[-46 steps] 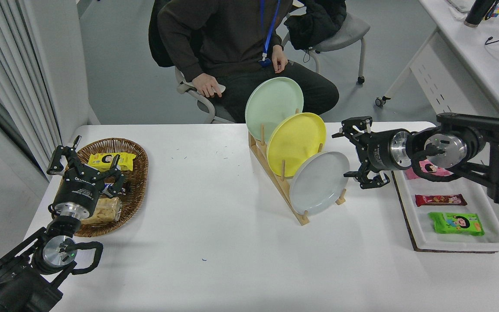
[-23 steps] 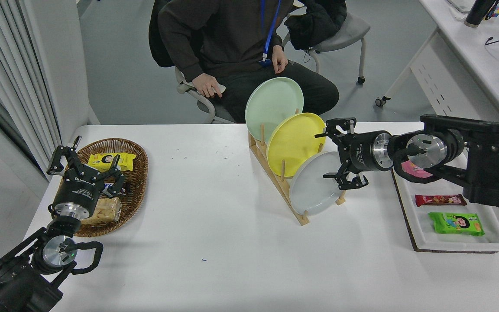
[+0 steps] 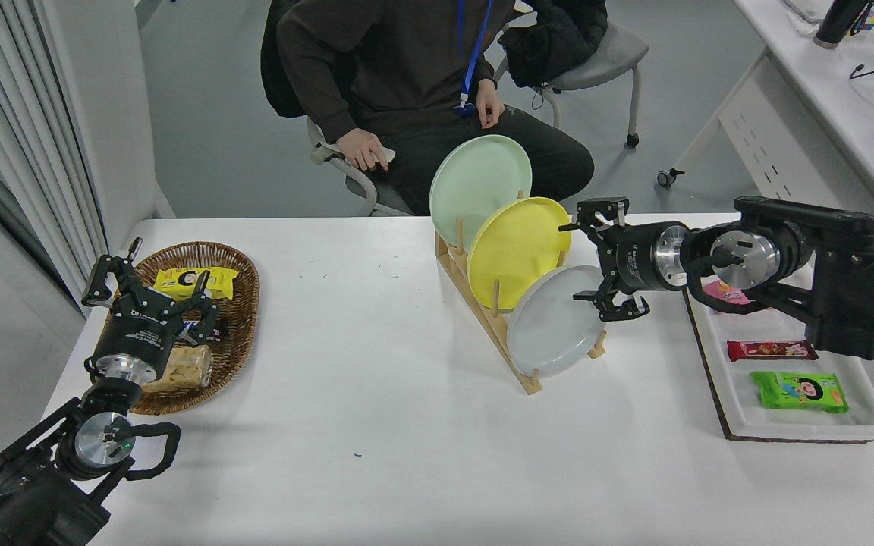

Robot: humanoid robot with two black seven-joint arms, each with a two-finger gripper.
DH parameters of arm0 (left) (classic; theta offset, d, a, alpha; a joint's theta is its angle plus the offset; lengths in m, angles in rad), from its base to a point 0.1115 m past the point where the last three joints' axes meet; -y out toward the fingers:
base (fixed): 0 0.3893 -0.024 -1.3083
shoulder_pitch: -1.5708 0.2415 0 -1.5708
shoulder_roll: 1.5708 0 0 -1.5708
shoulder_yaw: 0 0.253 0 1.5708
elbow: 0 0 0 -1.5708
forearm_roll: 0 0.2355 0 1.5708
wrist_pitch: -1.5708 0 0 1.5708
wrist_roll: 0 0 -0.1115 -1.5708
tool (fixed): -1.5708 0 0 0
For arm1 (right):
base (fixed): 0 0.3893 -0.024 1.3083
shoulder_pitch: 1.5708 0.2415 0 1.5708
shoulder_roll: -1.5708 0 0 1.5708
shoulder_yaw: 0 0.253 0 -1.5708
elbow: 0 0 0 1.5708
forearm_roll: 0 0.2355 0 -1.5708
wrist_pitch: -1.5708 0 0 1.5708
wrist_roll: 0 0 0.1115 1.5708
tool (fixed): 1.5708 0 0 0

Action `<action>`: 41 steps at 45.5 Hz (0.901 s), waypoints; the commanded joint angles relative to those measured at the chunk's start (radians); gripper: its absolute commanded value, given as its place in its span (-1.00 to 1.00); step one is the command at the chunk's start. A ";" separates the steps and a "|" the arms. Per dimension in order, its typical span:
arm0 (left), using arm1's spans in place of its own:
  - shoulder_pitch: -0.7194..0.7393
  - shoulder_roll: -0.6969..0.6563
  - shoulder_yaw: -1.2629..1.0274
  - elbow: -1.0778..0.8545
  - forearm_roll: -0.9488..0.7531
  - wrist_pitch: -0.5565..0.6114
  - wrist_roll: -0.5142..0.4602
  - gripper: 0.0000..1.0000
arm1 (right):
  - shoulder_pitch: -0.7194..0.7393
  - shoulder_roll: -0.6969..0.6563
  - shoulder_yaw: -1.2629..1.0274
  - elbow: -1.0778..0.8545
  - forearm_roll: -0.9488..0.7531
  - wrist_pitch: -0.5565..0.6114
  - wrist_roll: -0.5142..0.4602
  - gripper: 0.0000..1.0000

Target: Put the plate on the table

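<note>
The pale grey plate (image 3: 554,322) leans upright in the nearest slot of a wooden rack (image 3: 492,324) on the white table (image 3: 376,425). Behind it stand a yellow plate (image 3: 517,250) and a mint-green plate (image 3: 479,186). My right gripper (image 3: 585,262) reaches in from the right, open, its fingers spread around the grey plate's upper right rim; one fingertip sits near the yellow plate's edge, the other over the grey plate's rim. My left gripper (image 3: 150,284) is parked open at the lower left, above the wicker basket.
A wicker basket (image 3: 243,303) of snack packets lies at the left. A white tray (image 3: 740,409) holding snack bars sits at the right edge, under my right arm. A person sits on a chair at the table's far side, behind the rack.
My right gripper moved left from beside the rack to the grey plate's rim, then shifted slightly toward the table's far side. The plates and my left arm stayed put.
</note>
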 commanded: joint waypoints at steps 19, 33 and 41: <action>0.000 0.000 0.000 0.000 0.000 0.000 -0.001 0.96 | -0.050 0.009 0.084 -0.012 0.020 -0.001 -0.003 0.60; 0.000 0.000 0.001 0.000 0.000 0.000 0.000 0.96 | -0.061 0.007 0.101 -0.012 0.044 -0.005 -0.008 0.21; 0.000 0.000 0.000 0.000 0.000 0.000 -0.001 0.96 | -0.061 0.007 0.101 -0.008 0.044 -0.005 -0.028 0.11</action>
